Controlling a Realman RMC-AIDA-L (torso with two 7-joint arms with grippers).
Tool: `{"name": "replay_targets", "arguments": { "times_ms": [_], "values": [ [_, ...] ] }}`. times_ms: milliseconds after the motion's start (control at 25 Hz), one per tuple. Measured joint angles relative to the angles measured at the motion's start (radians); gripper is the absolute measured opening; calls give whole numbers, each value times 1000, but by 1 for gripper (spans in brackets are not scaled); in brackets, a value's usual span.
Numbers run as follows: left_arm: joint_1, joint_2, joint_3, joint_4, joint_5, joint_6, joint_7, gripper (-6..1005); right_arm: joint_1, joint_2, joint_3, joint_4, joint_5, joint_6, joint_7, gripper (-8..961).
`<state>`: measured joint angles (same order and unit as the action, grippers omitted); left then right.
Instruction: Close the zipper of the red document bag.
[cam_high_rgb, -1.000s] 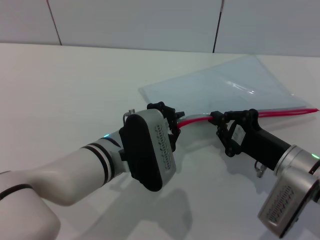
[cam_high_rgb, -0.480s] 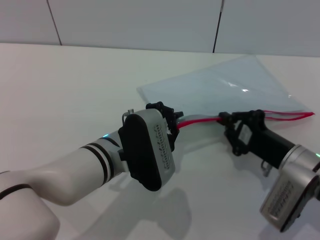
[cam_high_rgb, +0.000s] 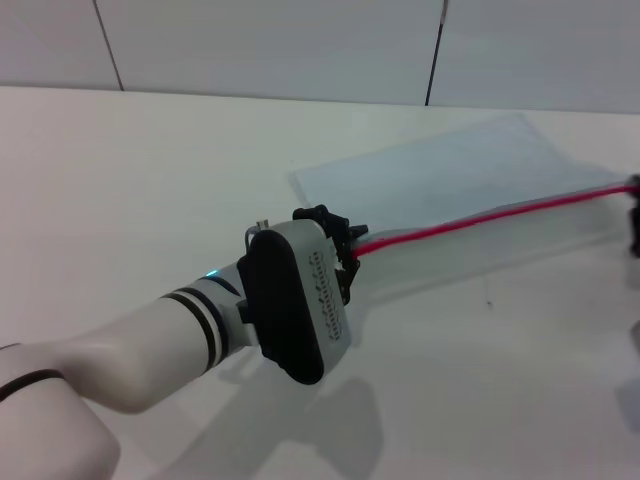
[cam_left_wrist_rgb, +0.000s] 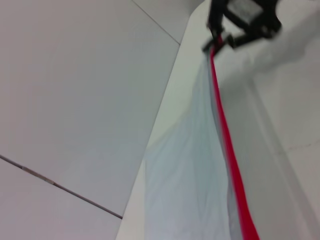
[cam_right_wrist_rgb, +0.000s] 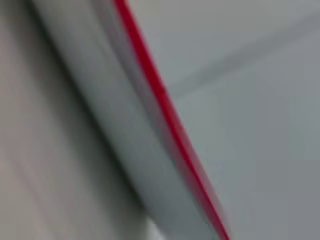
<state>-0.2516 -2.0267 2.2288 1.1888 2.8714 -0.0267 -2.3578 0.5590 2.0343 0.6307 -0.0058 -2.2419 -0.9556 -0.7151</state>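
The document bag (cam_high_rgb: 450, 165) lies on the white table, pale blue and translucent, also seen in the left wrist view (cam_left_wrist_rgb: 182, 175). Its zipper (cam_high_rgb: 480, 220) is a taut red line along the near edge, from my left gripper to the picture's right edge. My left gripper (cam_high_rgb: 345, 245) is shut on the bag's left end, at the start of the zipper. My right gripper (cam_high_rgb: 634, 195) barely shows at the right edge. In the left wrist view the right gripper (cam_left_wrist_rgb: 216, 42) is shut at the far end of the zipper (cam_left_wrist_rgb: 227, 145). The right wrist view shows only the zipper (cam_right_wrist_rgb: 165, 110) up close, blurred.
The white table (cam_high_rgb: 150, 180) spreads to the left and in front of the bag. A pale wall (cam_high_rgb: 300, 40) with dark seams stands right behind the table's back edge.
My right gripper has slid to the right along the zipper, from near the left gripper to the bag's far end, nearly out of the head view. The zipper edge now runs straight and taut. The left arm held still.
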Motion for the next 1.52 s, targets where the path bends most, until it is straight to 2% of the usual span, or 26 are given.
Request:
{"name": "replay_targets", "arguments": {
  "times_ms": [120, 200, 360, 600, 720, 880, 1080, 1240, 1400, 1520],
  "values": [
    [1, 0, -1, 0, -1, 1, 0, 41, 0, 1, 139, -5, 2, 0, -57, 52],
    [2, -1, -3, -2, -1, -6, 0, 40, -2, 5, 211, 8, 2, -4, -102, 84],
    [10, -2, -7, -23, -11, -72, -6, 39, -24, 10, 280, 61, 2, -44, -112, 170],
    [30, -2, -8, -79, -77, -275, -1, 97, -101, 10, 277, 152, 43, -278, 26, 383],
    [46, -3, -15, -106, -131, -396, 1, 254, -120, 11, 272, 176, 55, -345, 153, 471],
    [57, -3, -21, -144, -314, -621, 1, 440, -131, 12, 272, 179, 60, -383, 405, 590],
    [41, -3, -18, -235, -504, -858, -32, 617, -133, 6, 259, 151, 53, -426, 792, 827],
    [26, -4, -7, -311, -603, -1038, -166, 722, -133, 5, 230, 105, 54, -469, 1006, 877],
    [11, -4, -10, -411, -613, -1182, -327, 717, -132, 5, 224, 100, 59, -467, 1023, 899],
    [-5, -4, -8, -455, -639, -1220, -387, 714, -133, 5, 224, 99, 54, -469, 1023, 894]
  ]
}}
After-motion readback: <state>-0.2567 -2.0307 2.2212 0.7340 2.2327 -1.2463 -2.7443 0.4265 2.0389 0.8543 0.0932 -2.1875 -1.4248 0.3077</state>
